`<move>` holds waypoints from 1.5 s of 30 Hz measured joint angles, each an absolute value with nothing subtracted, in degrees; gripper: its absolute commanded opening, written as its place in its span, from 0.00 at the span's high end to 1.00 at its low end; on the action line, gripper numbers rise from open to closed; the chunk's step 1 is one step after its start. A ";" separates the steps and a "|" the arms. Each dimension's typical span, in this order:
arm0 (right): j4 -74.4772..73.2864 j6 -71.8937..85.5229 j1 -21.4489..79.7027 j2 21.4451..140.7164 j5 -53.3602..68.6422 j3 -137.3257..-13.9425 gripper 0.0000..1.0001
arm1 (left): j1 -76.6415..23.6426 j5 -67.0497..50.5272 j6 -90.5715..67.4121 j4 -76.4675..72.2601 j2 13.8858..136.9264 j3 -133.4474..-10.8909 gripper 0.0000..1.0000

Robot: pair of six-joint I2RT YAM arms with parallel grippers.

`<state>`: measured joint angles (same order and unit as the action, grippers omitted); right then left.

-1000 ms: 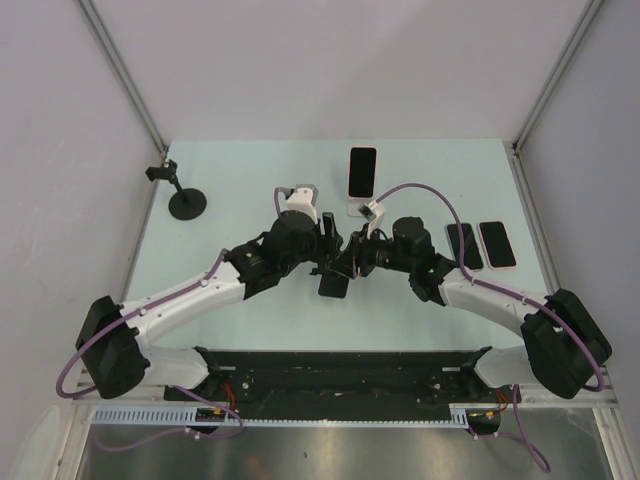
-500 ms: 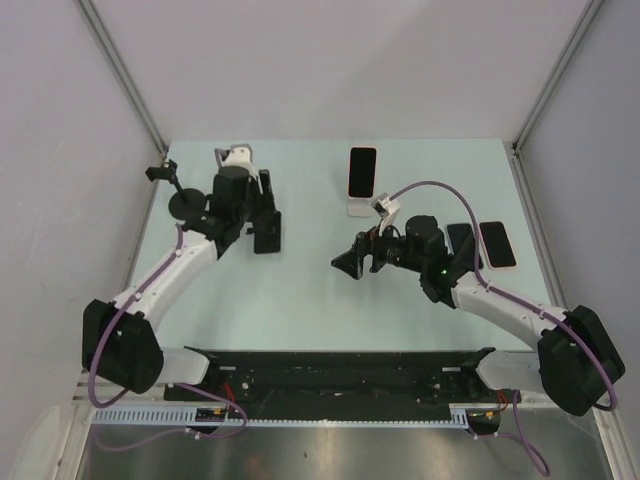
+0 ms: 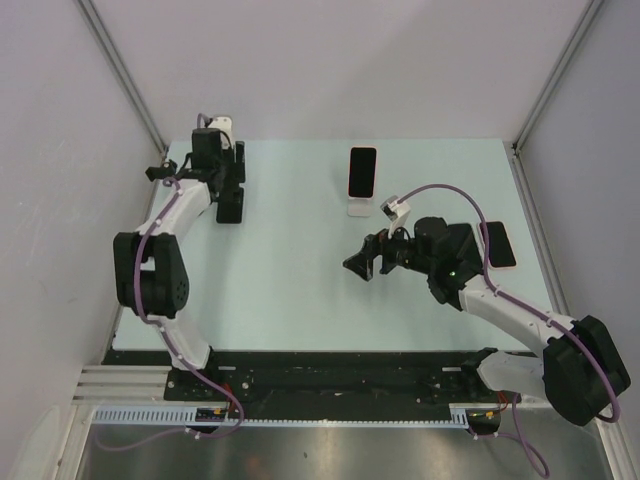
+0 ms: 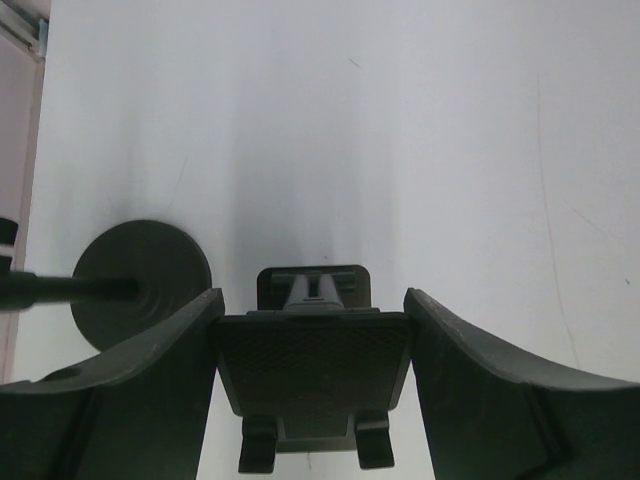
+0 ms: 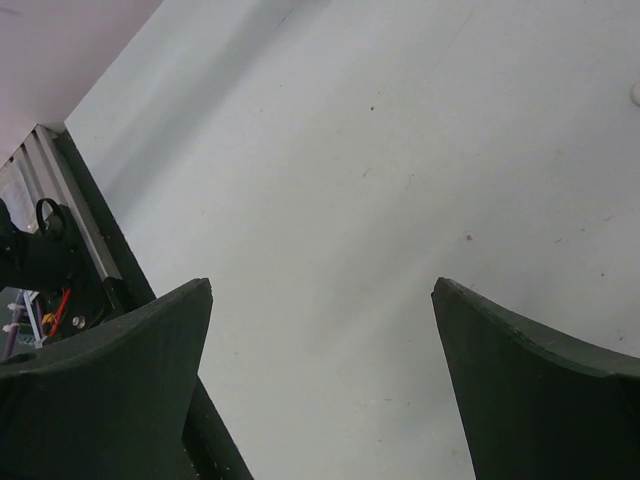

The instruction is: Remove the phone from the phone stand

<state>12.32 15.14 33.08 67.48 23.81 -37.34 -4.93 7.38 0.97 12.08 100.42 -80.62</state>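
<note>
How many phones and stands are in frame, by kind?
Phones: 2 showing: propped phone, flat phone; right arm may hide more.
Stands: 3: white stand, folding stand, round-base stand.
Total: 5

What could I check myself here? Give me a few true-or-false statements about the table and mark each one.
1. A phone stands propped upright on a white stand at the far middle of the table. True.
2. The right gripper is holding a phone. False: its fingers are spread wide with nothing between them.
3. The left gripper holds a black phone stand between its fingers. True.
4. A pink-edged phone lies flat beside the left arm. False: it lies on the right side, next to the right arm.
</note>
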 measured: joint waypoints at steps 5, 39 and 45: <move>11.62 14.28 31.81 67.48 23.92 -37.30 0.03 | -1.69 4.27 2.94 11.57 106.24 -84.60 0.75; 9.50 13.15 29.50 65.91 24.29 -36.86 0.02 | 4.03 -3.92 7.57 3.62 109.84 -81.08 0.00; 7.40 13.32 28.18 62.11 21.17 -36.84 0.00 | 3.62 -4.45 5.30 3.55 104.22 -79.40 0.00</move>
<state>7.40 13.32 28.18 62.11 21.17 -36.84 3.62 -4.45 5.30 3.55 104.22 -79.40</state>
